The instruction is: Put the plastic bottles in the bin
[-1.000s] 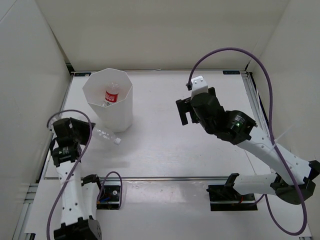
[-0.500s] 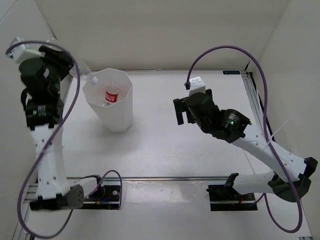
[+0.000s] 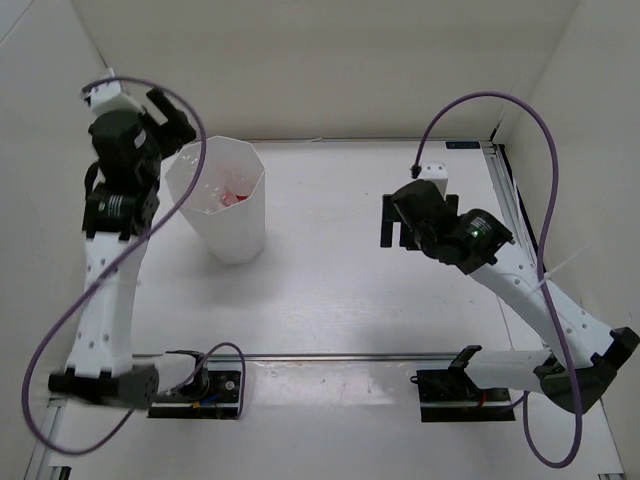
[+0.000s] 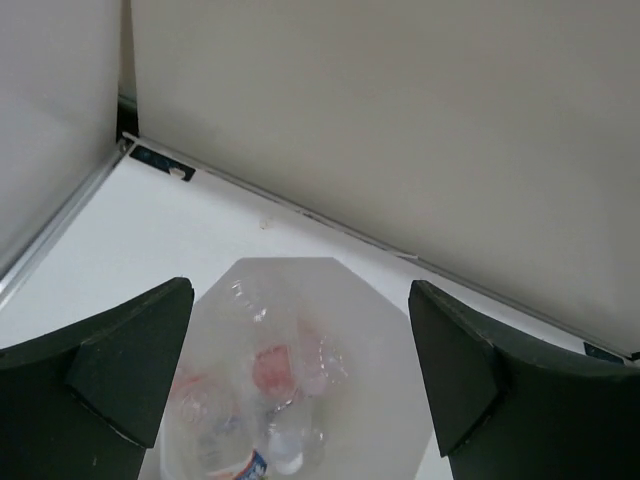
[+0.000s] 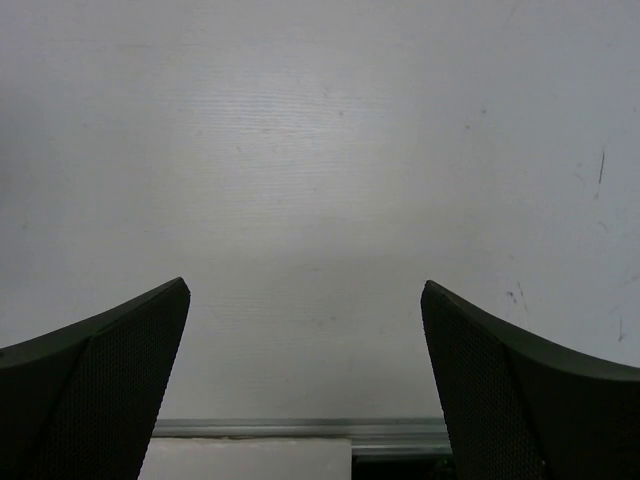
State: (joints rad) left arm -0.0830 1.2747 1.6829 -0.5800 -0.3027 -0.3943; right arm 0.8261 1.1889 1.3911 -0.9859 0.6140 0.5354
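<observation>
My left gripper [image 3: 172, 118] is spread wide, holding nothing, and hangs above the white faceted bin [image 3: 238, 232] at the desk's [image 3: 330, 290] far left. Inside the bin, the clear plastic bottles [image 4: 268, 385] lie jumbled and blurred, one red-labelled, one showing blue. My right gripper [image 3: 396, 230] gapes wide over the desk, well apart from the bin.

A white table [image 3: 330, 290] is boxed in by plain white panels: a back wall [image 3: 320, 60], a left wall [image 3: 40, 200] and a right wall [image 3: 590, 90], all evenly lit, with only soft shadows. A silver metal rail [image 3: 330, 356] runs along the table's near edge. A small black bracket [image 4: 160, 160] sits at the far left corner, and a few faint dark scuffs [image 5: 601, 166] mark the surface.
</observation>
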